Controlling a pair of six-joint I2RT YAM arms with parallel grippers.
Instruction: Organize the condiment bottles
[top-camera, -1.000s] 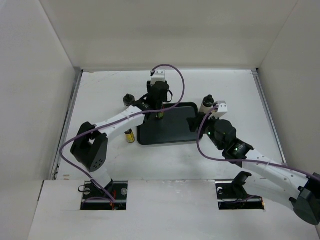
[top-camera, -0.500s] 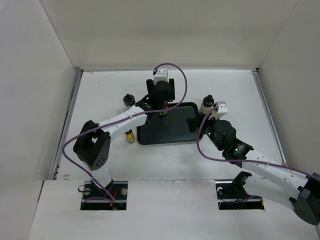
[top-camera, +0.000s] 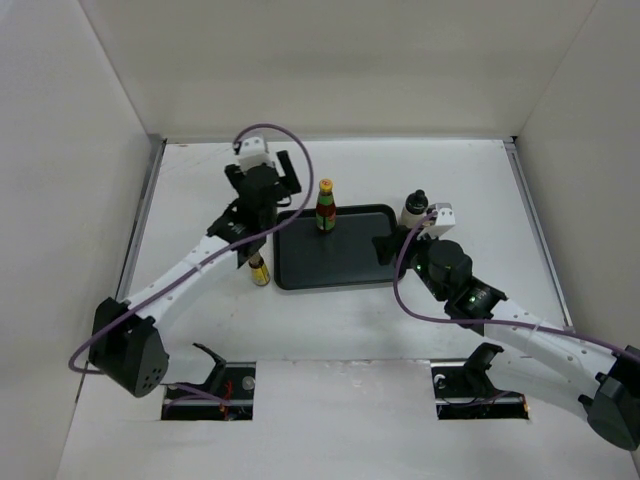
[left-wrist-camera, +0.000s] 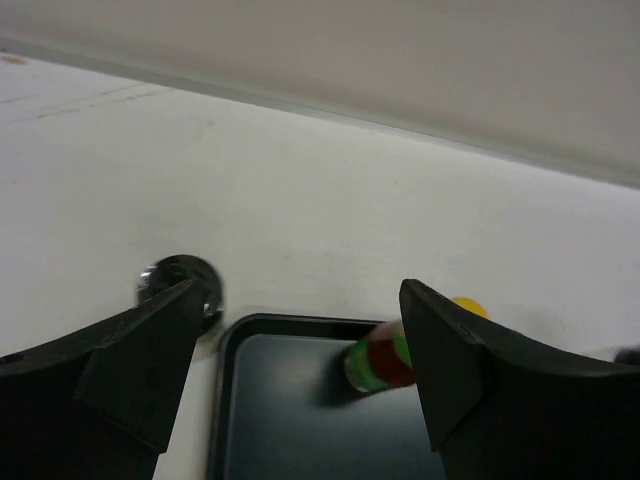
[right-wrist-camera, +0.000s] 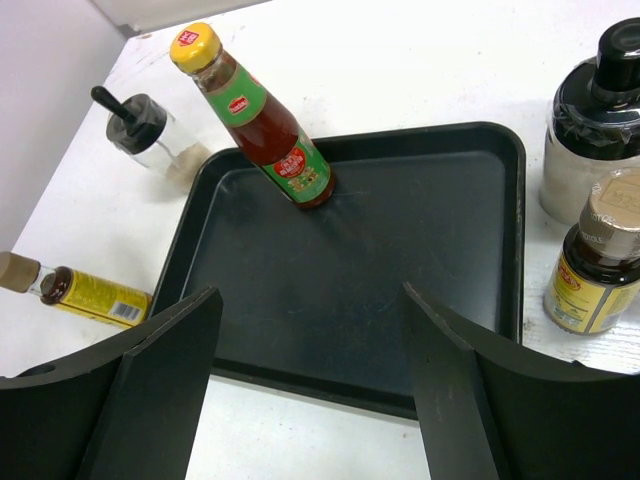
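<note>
From above, a black tray (top-camera: 340, 262) sat in the middle of the white tabletop (top-camera: 450, 170) and held one thing only: a sauce bottle (top-camera: 325, 207) with a yellow cap and a red and green label, upright near the tray's far edge. A small bottle (top-camera: 259, 270) stood upright on the tabletop just left of the tray. A white jar (top-camera: 414, 208) with a black cap stood just beyond the tray's far right corner. The left hand (top-camera: 287, 172) hung to the far left of the tray, and the right hand (top-camera: 388, 246) was at the tray's right edge. Plain pale walls (top-camera: 330, 60) closed in the tabletop on three sides.

From the left wrist, the left hand (left-wrist-camera: 300, 300) had its fingers wide apart with nothing between them. Below were the tray's (left-wrist-camera: 290, 410) far left corner, the sauce bottle (left-wrist-camera: 385, 358), and the black lid of a shaker (left-wrist-camera: 178, 285) just off the tray, which the arm hid from above.

From the right wrist, the right hand (right-wrist-camera: 310, 295) was likewise spread and empty above the tray (right-wrist-camera: 390, 260). The sauce bottle (right-wrist-camera: 265, 120) stood at the tray's far left. The shaker (right-wrist-camera: 145, 130) showed as clear glass. The small bottle (right-wrist-camera: 85, 293) had a yellow label. Right of the tray stood the white jar (right-wrist-camera: 590, 140) and, nearer, a squat bottle (right-wrist-camera: 595, 265) with a yellow label, unseen from above.
</note>
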